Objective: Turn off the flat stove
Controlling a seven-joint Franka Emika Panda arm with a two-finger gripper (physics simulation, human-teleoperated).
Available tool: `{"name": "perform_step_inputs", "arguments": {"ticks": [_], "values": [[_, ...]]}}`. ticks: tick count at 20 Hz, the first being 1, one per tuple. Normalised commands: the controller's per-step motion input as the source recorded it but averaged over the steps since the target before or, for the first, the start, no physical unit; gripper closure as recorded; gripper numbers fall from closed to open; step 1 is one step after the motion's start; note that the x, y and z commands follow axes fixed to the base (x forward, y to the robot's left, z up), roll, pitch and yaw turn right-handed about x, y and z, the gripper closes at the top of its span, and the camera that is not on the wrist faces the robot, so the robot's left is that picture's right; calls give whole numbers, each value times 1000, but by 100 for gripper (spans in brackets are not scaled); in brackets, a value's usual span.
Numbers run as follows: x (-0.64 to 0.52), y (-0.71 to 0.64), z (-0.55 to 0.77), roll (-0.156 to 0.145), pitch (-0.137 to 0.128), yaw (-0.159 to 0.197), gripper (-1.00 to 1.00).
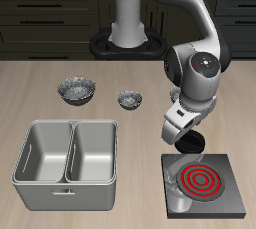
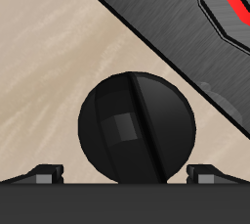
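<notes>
Gripper (image 1: 192,145) jaws stand open, holding nothing, straddling the knob (image 2: 136,128) beside the stove (image 1: 227,195) near the table's front edge. I see the burner (image 1: 199,180) glowing red. Risk: closing off-centre lets the fingers (image 2: 37,174) slip, leaving the knob unturned.

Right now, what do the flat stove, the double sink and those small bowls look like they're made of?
Flat stove: dark, brushed-looking slab, perhaps metal or glass-ceramic, streaky sheen, burner rings glowing red. Double sink: light grey matte metal by its look, with soft shading on the basin walls. Small bowls: shiny and speckled with highlights, possibly polished metal or glass; too small to settle.
</notes>
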Motion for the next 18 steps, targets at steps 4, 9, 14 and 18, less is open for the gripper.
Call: {"name": "perform_step_inputs", "arguments": {"ticks": [4,9,14,18], "values": [[-129,63,-176,26,24,32,-100],[-101,-59,-283,11,47,30,-100],[-52,-228,-152,8,76,-58,100],[-62,-124,50,7,-15,-22,100]]}}
